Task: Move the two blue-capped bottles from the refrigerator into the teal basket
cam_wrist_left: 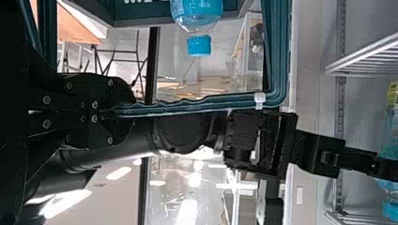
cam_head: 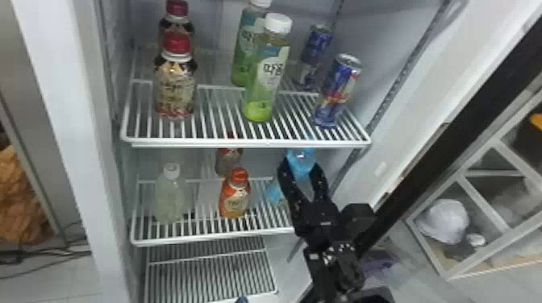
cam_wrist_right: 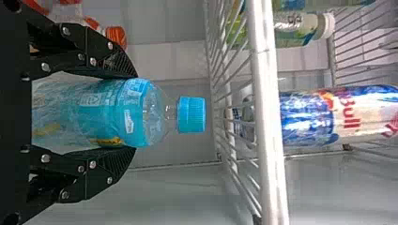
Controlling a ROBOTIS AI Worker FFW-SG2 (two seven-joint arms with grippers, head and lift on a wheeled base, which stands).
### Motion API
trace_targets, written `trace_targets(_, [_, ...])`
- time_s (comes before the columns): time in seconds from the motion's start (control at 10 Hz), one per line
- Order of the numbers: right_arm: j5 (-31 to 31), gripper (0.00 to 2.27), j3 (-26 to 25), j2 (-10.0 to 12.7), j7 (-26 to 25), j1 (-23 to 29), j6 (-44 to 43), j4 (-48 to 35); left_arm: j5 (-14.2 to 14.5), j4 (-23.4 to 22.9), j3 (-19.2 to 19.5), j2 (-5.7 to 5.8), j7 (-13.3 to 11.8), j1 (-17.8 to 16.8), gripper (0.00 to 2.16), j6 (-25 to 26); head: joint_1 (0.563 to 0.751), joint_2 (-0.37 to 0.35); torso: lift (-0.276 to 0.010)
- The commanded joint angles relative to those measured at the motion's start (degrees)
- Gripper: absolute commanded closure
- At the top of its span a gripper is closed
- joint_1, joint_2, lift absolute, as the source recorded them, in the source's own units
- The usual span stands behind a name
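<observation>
In the head view my right gripper [cam_head: 300, 166] is at the right end of the middle shelf, around a blue-capped bottle [cam_head: 301, 155]. The right wrist view has this right gripper [cam_wrist_right: 129, 112] shut on the bottle's body [cam_wrist_right: 94, 110], one finger on each side, with the blue cap [cam_wrist_right: 191, 114] pointing away from the palm. My left gripper [cam_wrist_left: 126, 110] is shut on the rim of the teal basket [cam_wrist_left: 197, 102] in the left wrist view. Another blue-capped bottle [cam_wrist_left: 199, 46] lies at the basket, its upper part visible.
The wire top shelf [cam_head: 226, 142] is just above the held bottle and carries red-capped bottles, green bottles and cans [cam_head: 338, 90]. An orange bottle [cam_head: 235, 195] and a pale bottle [cam_head: 171, 197] stand left of the right gripper. The refrigerator's open door [cam_head: 427, 157] borders the right side.
</observation>
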Motion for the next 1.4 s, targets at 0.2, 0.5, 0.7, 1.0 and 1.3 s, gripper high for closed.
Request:
trace_targets(0.2, [-1.7, 0.64, -1.4, 0.4, 1.8, 9.1, 3.8, -10.8, 0.0, 0.0, 0.2, 0.08, 0.0, 0.1, 1.17, 0.0, 0.695, -0.350, -0.136])
trace_targets(0.5, [-2.6, 0.64, -3.8, 1.2, 3.4, 15.8, 7.7, -19.6, 0.0, 0.0, 0.1, 0.08, -0.1, 0.1, 1.17, 0.1, 0.695, -0.350, -0.136])
trace_targets(0.7, [-3.2, 0.64, -5.2, 1.7, 4.3, 21.0, 10.0, -25.7, 0.0, 0.0, 0.2, 0.08, -0.1, 0.3, 1.17, 0.1, 0.695, -0.350, -0.136])
trace_targets(1.0, [-4.5, 0.64, -6.7, 2.9, 6.1, 28.2, 14.0, -33.8, 0.0, -0.1, 0.2, 0.08, -0.1, 0.3, 1.17, 0.1, 0.695, -0.350, -0.136])
trace_targets(1.3, [-4.8, 0.64, -8.4, 4.1, 7.0, 35.1, 15.7, -40.5, -0.1, 0.0, 0.2, 0.08, -0.2, 0.3, 1.17, 0.1, 0.695, -0.350, -0.136])
